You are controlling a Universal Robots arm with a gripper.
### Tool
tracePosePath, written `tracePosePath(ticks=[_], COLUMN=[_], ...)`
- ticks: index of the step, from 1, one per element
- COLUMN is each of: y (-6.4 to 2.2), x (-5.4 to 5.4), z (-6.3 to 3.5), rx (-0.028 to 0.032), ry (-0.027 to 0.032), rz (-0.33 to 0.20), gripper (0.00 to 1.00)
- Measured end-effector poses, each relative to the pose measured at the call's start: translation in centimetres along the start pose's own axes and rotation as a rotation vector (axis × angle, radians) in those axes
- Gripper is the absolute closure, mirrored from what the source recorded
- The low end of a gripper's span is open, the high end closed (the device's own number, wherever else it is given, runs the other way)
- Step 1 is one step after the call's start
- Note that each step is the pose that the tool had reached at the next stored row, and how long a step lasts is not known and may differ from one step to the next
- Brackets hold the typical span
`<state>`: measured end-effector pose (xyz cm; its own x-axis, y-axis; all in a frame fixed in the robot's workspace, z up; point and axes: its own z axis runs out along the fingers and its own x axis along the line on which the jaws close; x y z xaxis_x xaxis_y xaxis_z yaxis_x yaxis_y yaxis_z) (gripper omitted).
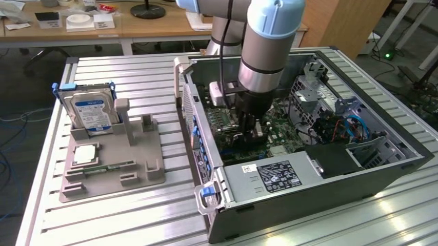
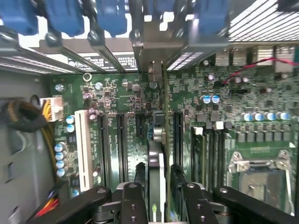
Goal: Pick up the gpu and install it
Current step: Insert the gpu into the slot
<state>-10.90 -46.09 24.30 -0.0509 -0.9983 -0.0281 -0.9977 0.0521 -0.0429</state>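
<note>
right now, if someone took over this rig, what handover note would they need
Gripper: down inside the open computer case, its fingers either side of the gpu; whether they grip it or have let go cannot be told.
Gpu: standing on edge over a motherboard expansion slot, its bracket end toward the rear slot openings.
Done: gpu picked up and brought to the slot.
Left: confirm it is fully seated, release it, lift the arm clear.
Elsewhere: hard drive upright in the grey parts holder beside the case.
</note>
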Motion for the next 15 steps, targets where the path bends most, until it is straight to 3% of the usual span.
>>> tracePosePath(ticks=[11,14,15], y=[-0.20,-0.20,-0.20], x=[-0.1,-0.1,-0.1], z=[-4.57,-4.71,-4.71], rx=[0.0062,0.0075,0.0075], ry=[-0.0001,-0.0002,-0.0001], rz=[0.000,0.000,0.000], gripper=[0.65,0.66,0.73])
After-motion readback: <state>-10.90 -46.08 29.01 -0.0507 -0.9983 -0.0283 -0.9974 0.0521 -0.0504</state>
